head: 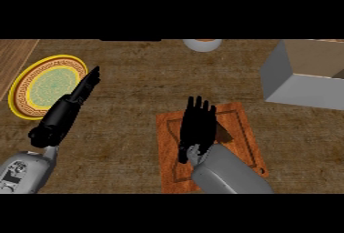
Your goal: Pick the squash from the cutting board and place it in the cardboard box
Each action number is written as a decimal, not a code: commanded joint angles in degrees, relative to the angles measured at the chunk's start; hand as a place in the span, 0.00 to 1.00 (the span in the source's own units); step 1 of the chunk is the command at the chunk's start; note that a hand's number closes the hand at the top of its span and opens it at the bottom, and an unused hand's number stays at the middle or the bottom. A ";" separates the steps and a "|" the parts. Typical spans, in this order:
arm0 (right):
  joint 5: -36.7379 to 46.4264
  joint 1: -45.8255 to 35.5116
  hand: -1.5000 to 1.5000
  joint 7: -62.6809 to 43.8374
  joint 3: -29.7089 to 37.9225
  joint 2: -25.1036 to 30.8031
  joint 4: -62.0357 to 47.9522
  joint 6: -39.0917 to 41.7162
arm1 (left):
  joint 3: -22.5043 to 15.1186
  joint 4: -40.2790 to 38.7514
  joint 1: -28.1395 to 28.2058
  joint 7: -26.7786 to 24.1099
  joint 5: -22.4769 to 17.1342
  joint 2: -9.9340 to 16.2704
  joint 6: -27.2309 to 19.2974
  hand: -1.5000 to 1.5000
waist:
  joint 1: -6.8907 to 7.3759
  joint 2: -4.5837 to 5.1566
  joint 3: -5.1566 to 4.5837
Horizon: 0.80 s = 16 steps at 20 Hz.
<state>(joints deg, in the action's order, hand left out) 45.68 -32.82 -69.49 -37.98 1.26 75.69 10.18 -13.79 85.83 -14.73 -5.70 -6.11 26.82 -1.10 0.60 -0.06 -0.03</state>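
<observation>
Right hand [197,126] flat over the board [236,119], fingers straight and pointing away, gripping nothing; the squash can't be seen, only a dark sliver at the hand's right edge, can't tell what it is. Left hand [75,101] open too, fingers straight, tips over the rim of the yellow plate [42,77] at left. Grey box [295,86] sits at upper right, well apart from the board; a pale cup [202,44] at the top edge.

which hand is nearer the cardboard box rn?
Right. The right hand is over the cutting board, below and left of the cardboard box. The left hand is far across the counter, by the plate.
</observation>
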 commanded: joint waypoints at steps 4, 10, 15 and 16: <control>2.57 1.51 0.00 -11.43 0.73 -1.19 -3.29 1.33 | 2.41 -0.99 1.18 -1.85 -0.26 1.12 1.83 0.50 | -0.52 -0.03 -0.03; 1.96 3.98 0.00 -10.54 -0.24 -1.19 -2.87 -1.77 | 1.21 -0.10 0.10 0.47 1.53 -1.61 1.20 0.50 | -0.51 0.03 0.01; 1.50 4.37 1.00 -6.00 -2.08 -1.20 -7.15 -4.65 | 3.35 0.82 3.40 -1.41 1.47 -0.68 3.43 0.50 | 0.08 0.07 0.02; 2.68 1.69 1.00 -2.11 0.90 -1.20 -7.82 -0.53 | 3.80 3.29 0.88 2.83 1.78 -1.17 3.29 0.50 | -0.20 0.03 0.04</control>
<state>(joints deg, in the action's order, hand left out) 47.94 -29.20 -66.51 -37.74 1.02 70.47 7.42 -11.23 86.79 -13.67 -5.06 -4.62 25.88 1.22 0.44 -0.17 -0.06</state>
